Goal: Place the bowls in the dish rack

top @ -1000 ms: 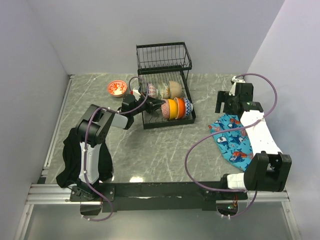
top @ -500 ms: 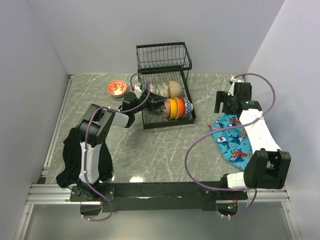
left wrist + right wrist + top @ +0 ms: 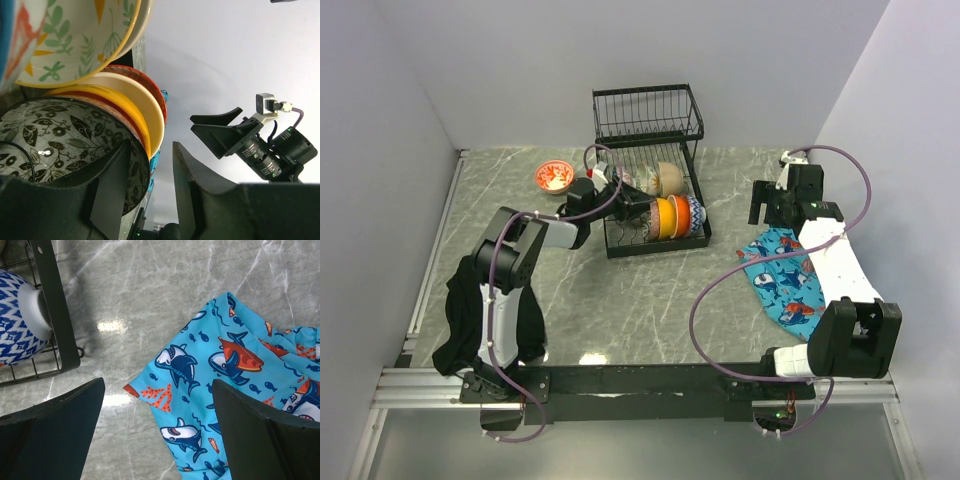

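The black wire dish rack (image 3: 648,118) stands at the back middle. Its lower tray holds several bowls on edge: orange (image 3: 662,217), blue patterned (image 3: 694,213), beige (image 3: 670,178). My left gripper (image 3: 632,205) reaches into the tray from the left. In the left wrist view it (image 3: 152,190) is open. The rim of a black-and-white leaf-patterned bowl (image 3: 55,135) lies between the fingers, against the left one. This bowl stands next to an orange-yellow bowl (image 3: 137,102). A red bowl (image 3: 554,176) sits on the table left of the rack. My right gripper (image 3: 157,430) is open and empty above the whale-print cloth's edge.
The blue whale-print cloth (image 3: 785,280) lies at the right and also shows in the right wrist view (image 3: 240,375). The rack's corner (image 3: 55,305) with a blue-and-white bowl (image 3: 20,320) shows there too. A black cloth (image 3: 460,320) hangs by the left arm's base. Walls close in on three sides.
My left gripper has started opening in the rack's lower tray with the black patterned bowl. The right arm has hardly moved.
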### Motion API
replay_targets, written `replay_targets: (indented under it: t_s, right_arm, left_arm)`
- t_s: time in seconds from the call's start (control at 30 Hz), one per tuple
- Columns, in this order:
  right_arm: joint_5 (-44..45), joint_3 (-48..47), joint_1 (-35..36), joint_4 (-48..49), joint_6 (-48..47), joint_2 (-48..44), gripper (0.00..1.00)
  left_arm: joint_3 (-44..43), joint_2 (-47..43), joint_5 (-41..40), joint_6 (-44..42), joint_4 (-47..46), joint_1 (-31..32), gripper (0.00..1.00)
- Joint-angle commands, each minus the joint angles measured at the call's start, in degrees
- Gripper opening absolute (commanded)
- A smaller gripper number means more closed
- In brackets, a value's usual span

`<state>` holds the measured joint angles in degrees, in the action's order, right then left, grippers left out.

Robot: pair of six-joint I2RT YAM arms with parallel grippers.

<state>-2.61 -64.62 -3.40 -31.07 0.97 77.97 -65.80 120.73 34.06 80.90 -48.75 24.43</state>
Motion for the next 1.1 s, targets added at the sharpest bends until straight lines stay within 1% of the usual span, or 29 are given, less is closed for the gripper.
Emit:
replay_targets:
  t_s: [0.0,0.13,0.17,0.2,0.3,0.33,0.4,0.43,0.47,0.5,0.53,0.57,0.63,0.67,0.7,0.73,0.77,0.8,0.83,0.87,0.9,0.93,0.97,1.0,1.03,1.07]
  right_arm:
    - [0.2,-1.6,0.4,1.7,-0.4,-0.1,0.96]
    - [0.2,-0.7,0.4,1.6,-0.4,-0.7,0.96]
    - [0.2,-0.6,0.3,1.6,-0.4,-0.7,0.96]
    - [0.2,-0.5,0.3,1.7,-0.3,-0.9,0.96]
    - [0.0,-1.3,0.3,1.5,-0.2,-0.7,0.96]
    - [-0.1,-1.6,0.4,1.3,-0.2,-0.6,0.96]
    - [-0.3,-2.5,0.4,0.7,-0.2,-0.3,0.96]
    - [-0.5,-2.8,0.4,0.7,-0.2,-0.3,0.96]
    - [-0.6,-3.0,0.3,1.0,-0.1,-0.1,0.96]
    - [-0.8,-3.1,0.3,1.2,-0.1,0.1,0.96]
    - [-1.1,-3.1,0.2,1.5,0.1,0.2,0.96]
    - [-1.2,-3.1,0.4,2.5,0.4,0.3,0.96]
    - [-1.4,-2.7,0.4,3.6,0.5,0.3,0.96]
    - [-1.5,-2.6,0.3,4.3,0.6,0.3,0.96]
    - [-1.6,-2.5,0.3,4.5,0.5,0.2,0.96]
    - [-1.5,-2.5,0.3,4.7,0.3,0.3,0.96]
    - [-1.4,-2.7,0.3,5.1,0.3,0.2,0.96]
    - [-1.4,-2.6,0.3,5.3,0.2,0.2,0.96]
    - [-1.4,-2.5,0.3,5.5,-0.1,0.1,0.96]
    - [-1.4,-2.5,0.4,5.8,-0.4,0.0,0.96]
    - [-1.3,-2.5,0.3,6.0,-0.4,-0.1,0.96]
    - [-1.2,-2.4,0.3,6.2,-0.4,-0.2,0.96]
    - [-0.9,-2.5,0.3,6.7,-0.4,-0.4,0.96]
    - [-0.2,-2.8,0.3,6.8,-0.4,-0.4,0.96]
    - [0.1,-3.1,0.3,6.8,-1.9,-0.5,0.96]
    - [0.2,-3.7,0.4,6.6,-2.3,-0.4,0.96]
  left_arm:
    - [-2.0,-0.5,1.6,-2.9,0.5,-0.3,0.46]
    - [-2.3,-2.8,2.1,-6.5,4.9,-1.0,0.48]
    - [-2.7,-3.0,2.4,-8.5,6.0,-1.1,0.49]
    - [-2.9,-3.4,2.5,-9.4,8.4,-1.3,0.49]
    - [-3.5,-4.8,3.3,-13.7,10.3,-2.3,0.49]
    - [-4.0,-5.5,3.6,-15.1,14.0,-2.9,0.5]
    - [-5.1,-8.7,5.7,-20.6,17.7,-3.7,0.5]
    - [-5.5,-10.1,7.0,-22.6,23.1,-4.7,0.5]
    - [-6.3,-11.6,8.2,-27.3,25.9,-5.3,0.5]
    - [-6.9,-14.2,11.5,-29.7,29.4,-6.0,0.5]
    - [-7.7,-15.4,13.0,-32.3,32.5,-7.7,0.5]
    - [-9.9,-16.5,14.2,-38.7,40.6,-8.5,0.52]
    - [-12.8,-18.9,18.6,-45.9,47.8,-10.9,0.52]
    - [-15.3,-19.8,19.2,-52.8,55.4,-11.8,0.51]
    - [-16.4,-21.7,18.8,-56.3,58.3,-12.9,0.51]
    - [-17.4,-22.7,16.6,-59.5,60.9,-15.7,0.51]
    - [-19.2,-23.6,14.8,-66.6,62.6,-17.1,0.51]
    - [-20.5,-24.7,13.4,-71.4,67.1,-18.3,0.52]
    - [-22.1,-24.8,11.7,-76.5,69.6,-20.7,0.52]
    - [-25.1,-24.8,9.6,-87.4,71.6,-22.0,0.52]
    - [-25.9,-24.6,9.2,-92.1,74.2,-23.0,0.52]
    - [-26.8,-24.1,9.0,-96.9,75.0,-25.7,0.52]
    - [-27.4,-23.8,10.1,-104.1,75.4,-27.0,0.52]
    - [-28.0,-22.1,11.5,-107.9,76.3,-28.4,0.53]
    - [-29.2,-20.5,12.5,-112.2,81.9,-30.4,0.54]
    - [-33.6,-18.4,14.0,-121.6,86.2,-30.8,0.55]
